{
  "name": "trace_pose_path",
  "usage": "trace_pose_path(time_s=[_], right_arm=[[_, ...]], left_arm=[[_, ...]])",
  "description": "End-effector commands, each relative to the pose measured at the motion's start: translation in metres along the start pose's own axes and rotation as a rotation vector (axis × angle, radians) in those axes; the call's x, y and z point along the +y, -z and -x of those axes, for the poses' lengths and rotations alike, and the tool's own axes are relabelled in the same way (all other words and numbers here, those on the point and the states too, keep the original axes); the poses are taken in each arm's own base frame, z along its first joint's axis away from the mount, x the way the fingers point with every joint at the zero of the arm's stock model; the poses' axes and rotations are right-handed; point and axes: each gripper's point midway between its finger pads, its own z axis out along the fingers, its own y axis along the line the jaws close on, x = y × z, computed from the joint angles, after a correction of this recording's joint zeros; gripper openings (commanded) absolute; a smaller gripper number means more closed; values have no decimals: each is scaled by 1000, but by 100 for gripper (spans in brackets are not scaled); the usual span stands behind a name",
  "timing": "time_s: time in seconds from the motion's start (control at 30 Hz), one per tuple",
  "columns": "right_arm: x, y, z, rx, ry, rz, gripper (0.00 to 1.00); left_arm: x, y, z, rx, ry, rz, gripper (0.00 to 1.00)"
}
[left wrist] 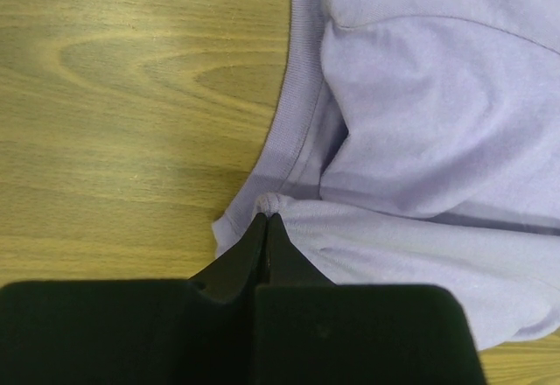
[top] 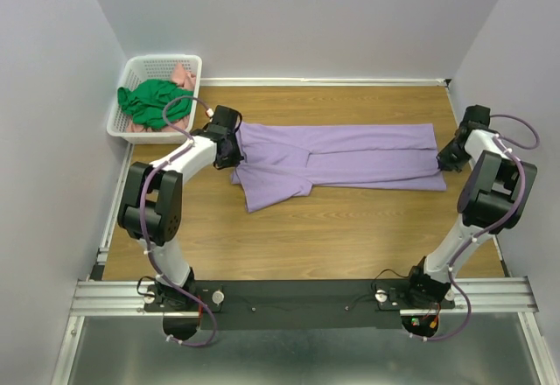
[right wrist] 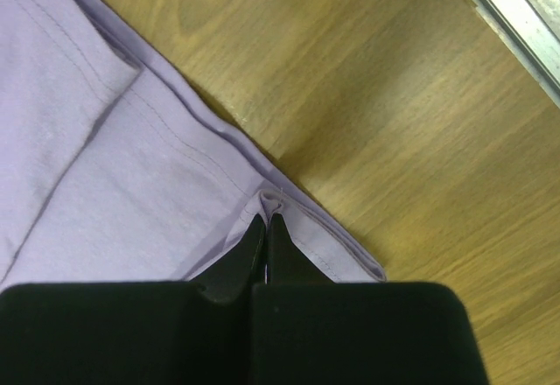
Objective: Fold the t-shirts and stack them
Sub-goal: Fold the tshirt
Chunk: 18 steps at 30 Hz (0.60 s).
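Right now the left gripper [left wrist: 267, 220] is squeezed tight on a little bump of soft purple cloth. Its two black fingers [left wrist: 241, 258] come to a thin point, and the bump sits right at their tips. The bump is part of the purple shirt [left wrist: 437, 96], just beside the collar [left wrist: 297, 96]. The collar is a curved band with tiny ribs in it. The cloth next to it is smooth, with a few soft folds.

The right gripper [right wrist: 265, 220] is pinched shut too. It holds a small pucker at the hem [right wrist: 188, 131] of the same shirt, close to a pointy corner. Two thin lines of stitches run along the hem.

From above, the purple shirt lies flat as a long strip, with one gripper at each end. Its long sides are folded in, and a loose flap sticks out on the near side by the collar end. Under the shirt is the table [top: 332, 227], made of shiny brown wood with wavy grain.

Past the collar end of the shirt, in the far left corner, sits a white plastic basket [top: 166, 57] with holes in its walls. A crumpled green shirt [top: 153, 103] and some pink cloth [top: 182, 77] lie in it.
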Motion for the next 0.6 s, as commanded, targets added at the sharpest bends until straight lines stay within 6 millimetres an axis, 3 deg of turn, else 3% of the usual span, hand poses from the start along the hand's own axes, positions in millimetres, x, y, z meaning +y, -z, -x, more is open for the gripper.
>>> trace_pose_path(time_s=[0.0,0.2,0.23,0.4,0.43,0.5,0.57], right_arm=[[11,-2,17,-51,10,20,2],[8,-4,20,-64,6,3,10],[9,-1,22,-72,7,8,13],[25,24,33,-130,35,57,38],[32,37,35,-152,44,81,50],[42,49,33,-166,53,113,67],[61,71,22,-186,87,171,75]], left_arm=[[14,-11,4,-27,16,56,0],[17,-13,3,-32,34,56,15],[15,-10,6,-43,35,50,23],[7,6,25,-94,32,23,52],[3,13,31,-113,30,11,58],[2,21,33,-119,26,0,62],[0,35,34,-136,18,-15,65]])
